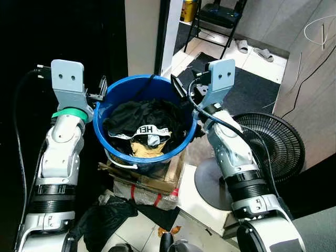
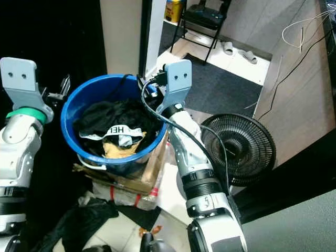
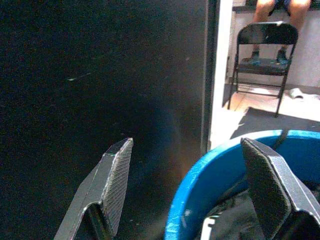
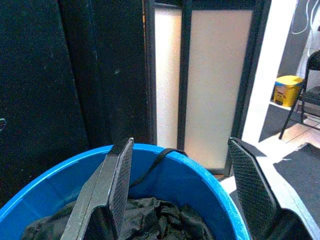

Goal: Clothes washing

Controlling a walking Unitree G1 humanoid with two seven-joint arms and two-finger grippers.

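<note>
Grippers flank blue bucket (image 1: 185,137) of dark clothes (image 1: 140,116): left gripper (image 3: 195,182) and right gripper (image 4: 182,187) both wide open, straddling rim, holding nothing.

**Both arms up, fingers wide**

The left arm (image 1: 60,152) and right arm (image 1: 233,152) reach forward. The left gripper (image 3: 195,185) has its fingers spread apart. The right gripper (image 4: 182,187) is spread wide too.

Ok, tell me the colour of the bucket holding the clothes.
The bucket is bright blue, clearest in the left eye view.
</note>
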